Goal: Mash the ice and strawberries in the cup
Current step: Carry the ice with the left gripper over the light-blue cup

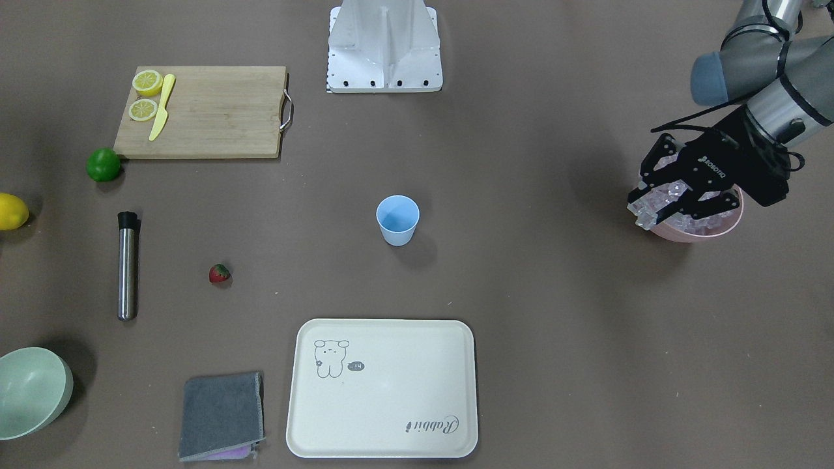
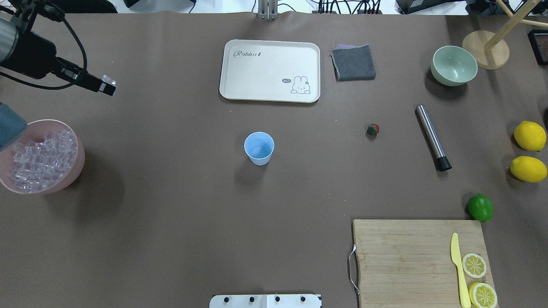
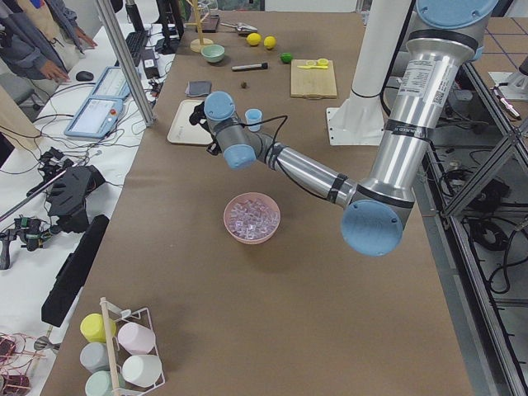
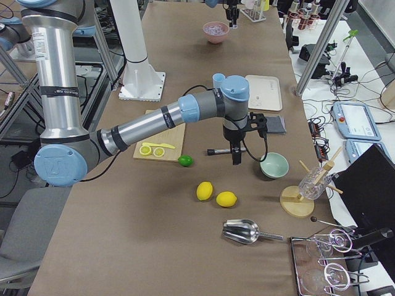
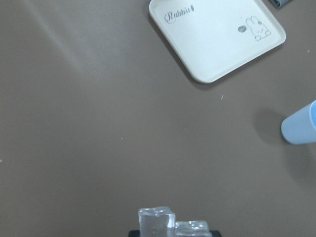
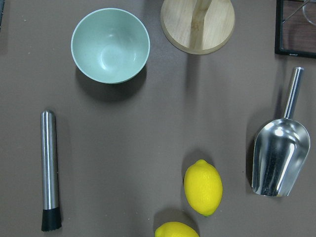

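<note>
The light-blue cup [image 2: 259, 148] stands upright mid-table and looks empty; it also shows in the front view [image 1: 397, 219] and at the right edge of the left wrist view [image 5: 302, 126]. The strawberry [image 2: 373, 129] lies on the table to the cup's right. A pink bowl [image 2: 79, 164] at the left edge holds several ice cubes [image 2: 40, 160]. My left gripper [image 2: 108, 85] is raised beyond the bowl, shut on clear ice cubes [image 5: 163, 224]. My right gripper [image 4: 236, 157] hangs over the far right of the table; it is open.
A steel muddler [image 2: 432, 137] lies right of the strawberry. A cream tray [image 2: 269, 70], a grey cloth [image 2: 353, 63] and a pale green bowl [image 2: 454, 65] sit along the far side. Two lemons [image 2: 530, 135], a lime [image 2: 480, 207], a cutting board [image 2: 411, 261] and a metal scoop [image 6: 279, 155] are at right.
</note>
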You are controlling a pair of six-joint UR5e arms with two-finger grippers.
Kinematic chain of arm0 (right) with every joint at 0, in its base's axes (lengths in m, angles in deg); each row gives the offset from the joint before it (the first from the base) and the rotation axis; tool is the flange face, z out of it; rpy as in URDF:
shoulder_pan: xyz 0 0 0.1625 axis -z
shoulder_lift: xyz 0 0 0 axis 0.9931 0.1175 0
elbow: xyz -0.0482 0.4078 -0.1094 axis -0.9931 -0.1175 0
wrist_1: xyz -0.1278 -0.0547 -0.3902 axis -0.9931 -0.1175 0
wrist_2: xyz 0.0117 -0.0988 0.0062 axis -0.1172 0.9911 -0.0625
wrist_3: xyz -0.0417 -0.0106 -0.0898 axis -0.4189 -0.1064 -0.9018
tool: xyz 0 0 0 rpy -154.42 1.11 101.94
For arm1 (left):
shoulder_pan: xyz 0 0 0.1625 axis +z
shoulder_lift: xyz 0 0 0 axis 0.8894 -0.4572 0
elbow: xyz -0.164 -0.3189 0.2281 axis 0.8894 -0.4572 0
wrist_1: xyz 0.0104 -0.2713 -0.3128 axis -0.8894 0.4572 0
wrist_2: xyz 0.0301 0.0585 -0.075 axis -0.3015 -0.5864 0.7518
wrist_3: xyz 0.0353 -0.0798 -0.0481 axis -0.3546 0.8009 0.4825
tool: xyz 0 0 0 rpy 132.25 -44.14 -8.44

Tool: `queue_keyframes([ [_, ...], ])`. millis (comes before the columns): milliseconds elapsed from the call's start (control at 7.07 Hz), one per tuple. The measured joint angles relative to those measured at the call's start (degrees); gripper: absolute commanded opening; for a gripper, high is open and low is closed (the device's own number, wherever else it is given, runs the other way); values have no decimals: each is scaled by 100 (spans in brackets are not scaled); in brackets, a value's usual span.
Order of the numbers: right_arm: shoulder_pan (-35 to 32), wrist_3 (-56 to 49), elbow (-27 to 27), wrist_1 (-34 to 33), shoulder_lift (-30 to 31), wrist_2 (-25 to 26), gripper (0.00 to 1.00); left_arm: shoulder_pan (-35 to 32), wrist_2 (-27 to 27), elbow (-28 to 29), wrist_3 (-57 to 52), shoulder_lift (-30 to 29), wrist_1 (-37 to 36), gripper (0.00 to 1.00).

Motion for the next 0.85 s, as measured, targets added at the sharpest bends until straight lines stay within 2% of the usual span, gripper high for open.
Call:
queue_keyframes([
  [283, 15, 2, -1, 2, 11, -16, 100, 327, -264, 0, 377, -306, 9, 0],
  [565, 18, 29, 30, 1, 36, -34, 100, 681, -415, 134, 985, -852, -11, 0],
  [707, 19, 36, 40, -1, 50, -37, 100, 944, -691, 231, 1174, -1093, -3, 0],
  [848, 19, 38, 55, -2, 70, -39, 100, 1308, -1236, 299, 1281, -1288, 14, 0],
])
